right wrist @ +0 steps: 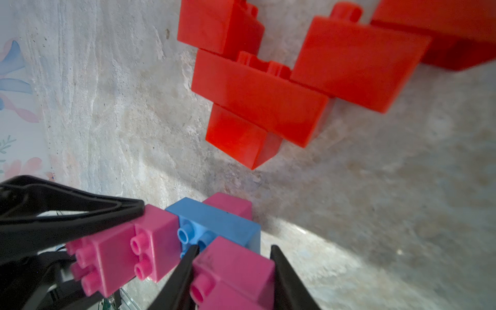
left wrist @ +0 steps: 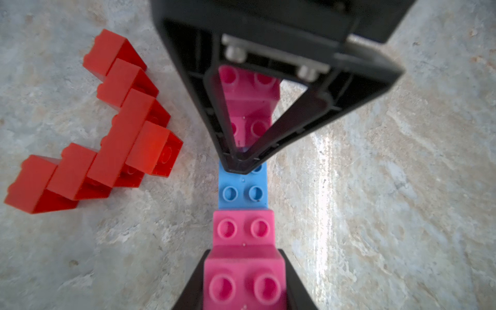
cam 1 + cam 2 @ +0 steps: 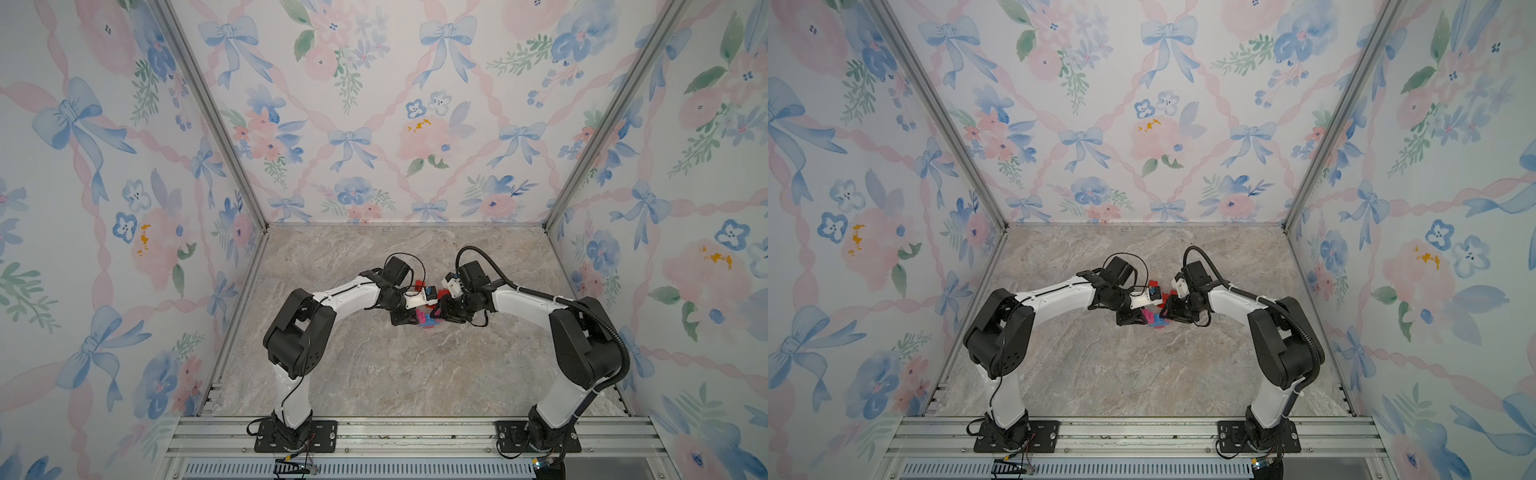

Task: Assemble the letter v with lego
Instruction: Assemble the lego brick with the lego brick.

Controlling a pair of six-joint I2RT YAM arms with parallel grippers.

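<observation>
Marbled worktop (image 3: pixel 374 374), centre: left hand (image 2: pixel 244 257) clamps one pink brick (image 2: pixel 243 287), right hand (image 1: pixel 234 250) the opposite pink brick (image 1: pixel 233 271), blue brick (image 2: pixel 243 188) between, red bricks (image 2: pixel 118 139) beside.

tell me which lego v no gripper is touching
The red V, lying free on the table. The pink-and-blue V is gripped on one pink side by the left gripper and on the other by the right gripper.
</observation>
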